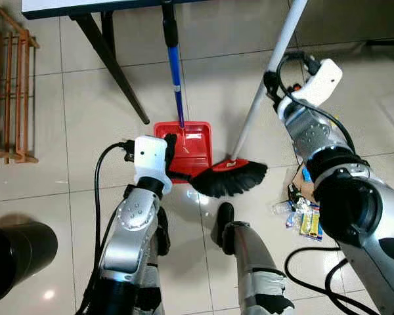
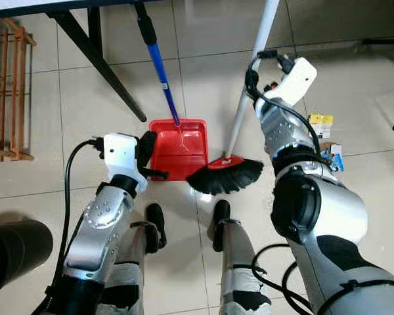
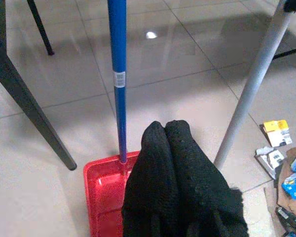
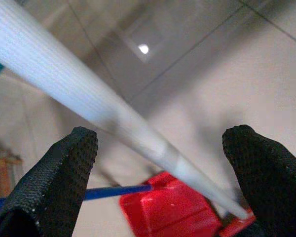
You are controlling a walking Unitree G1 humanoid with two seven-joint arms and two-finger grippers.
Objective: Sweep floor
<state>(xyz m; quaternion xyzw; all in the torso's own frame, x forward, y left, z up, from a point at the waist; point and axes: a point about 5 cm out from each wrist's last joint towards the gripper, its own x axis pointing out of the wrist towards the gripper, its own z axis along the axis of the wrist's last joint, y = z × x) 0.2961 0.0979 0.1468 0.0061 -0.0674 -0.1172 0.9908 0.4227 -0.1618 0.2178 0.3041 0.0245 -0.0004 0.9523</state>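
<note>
A red dustpan [image 1: 192, 146] lies flat on the tiled floor, and its blue handle [image 1: 176, 79] rises toward the table edge. Right beside its front sits the broom's black bristle head [image 1: 231, 179], with the white pole [image 1: 262, 85] slanting up to the right. My left gripper [image 3: 164, 127] is shut, its fingers pressed together over the dustpan's near left corner [image 1: 169, 146]. My right gripper [image 4: 160, 148] is open, one finger on each side of the white pole without closing on it [image 2: 251, 73]. Scattered packets and cardboard scraps [image 1: 303, 209] lie on the floor to the right of the broom.
A black table leg [image 1: 115, 69] slants down left of the dustpan. A wooden rack [image 1: 10, 92] stands at far left and a black cylindrical bin [image 1: 16, 252] at lower left. My own feet [image 1: 224, 226] stand just behind the broom. Cables trail on the floor at lower right [image 1: 308, 262].
</note>
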